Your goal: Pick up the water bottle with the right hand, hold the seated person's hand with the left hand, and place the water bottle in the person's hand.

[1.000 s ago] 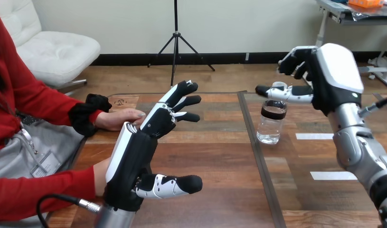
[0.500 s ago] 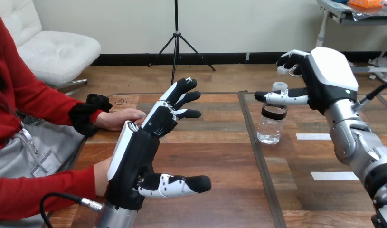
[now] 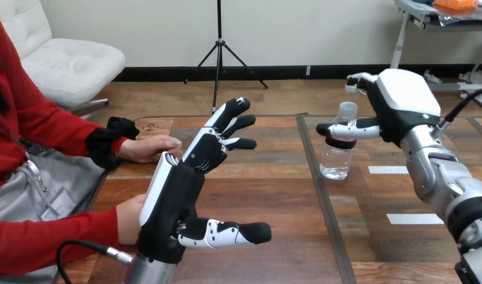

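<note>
A clear water bottle [image 3: 337, 157] with a white cap and a dark label band stands upright on the wooden table [image 3: 274, 201], right of the middle. My right hand [image 3: 401, 103] is beside its top. The thumb lies across the front of the neck, and the fingers [image 3: 359, 80] reach past the cap without closing on it. My left hand [image 3: 173, 201] is raised at lower left, open, fingers spread and thumb pointing right. One hand of the person [image 3: 148, 148] rests flat on the table's left edge. The other [image 3: 127, 218] sits just behind my left hand; contact is hidden.
A dark seam [image 3: 321, 195] runs down the table left of the bottle. Two white tape strips [image 3: 388, 170] [image 3: 414, 219] lie on the right half. The person sits close against the table's left side.
My right hand has dropped lower and tilted over the bottle's top, its thumb now across the neck. My left hand has edged right, thumb stretched further. The bottle has not moved.
</note>
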